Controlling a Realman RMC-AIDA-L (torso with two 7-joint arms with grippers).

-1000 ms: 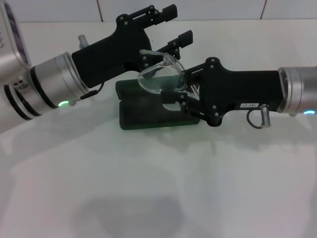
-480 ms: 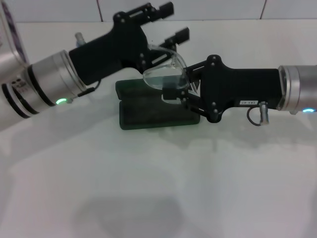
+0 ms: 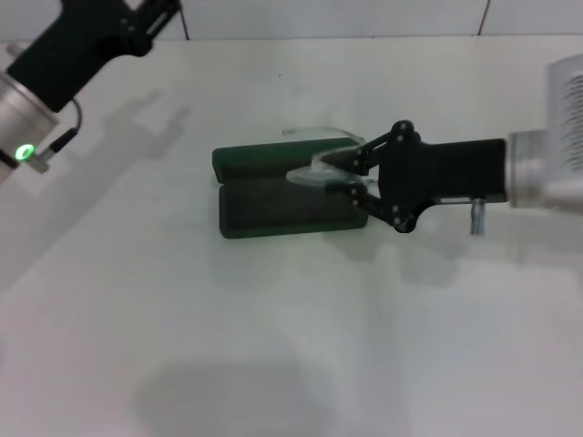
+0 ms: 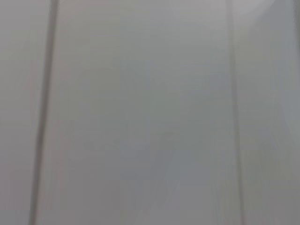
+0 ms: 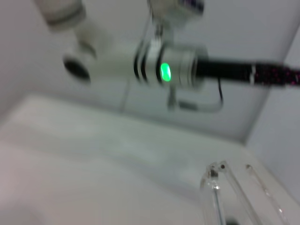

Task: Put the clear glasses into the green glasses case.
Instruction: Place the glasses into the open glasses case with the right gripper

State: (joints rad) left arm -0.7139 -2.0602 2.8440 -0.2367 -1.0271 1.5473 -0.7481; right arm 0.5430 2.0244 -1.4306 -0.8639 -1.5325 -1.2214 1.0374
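With the right gripper [image 3: 342, 173] pinching the clear glasses [image 3: 319, 168] over the open green glasses case [image 3: 273, 196], lower gently, level the frame along the felt tray, release only once seated. Left gripper [image 3: 137, 14] raised far left, finger state impossible to tell.

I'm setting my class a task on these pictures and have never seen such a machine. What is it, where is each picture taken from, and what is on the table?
It is a two-armed robot. The head view looks down on a white table. An open green glasses case lies there. The right gripper holds clear glasses over the case. The left gripper is raised at the far left corner. The left wrist camera shows only blank wall; the right wrist camera shows the glasses' arms and the other arm beyond.
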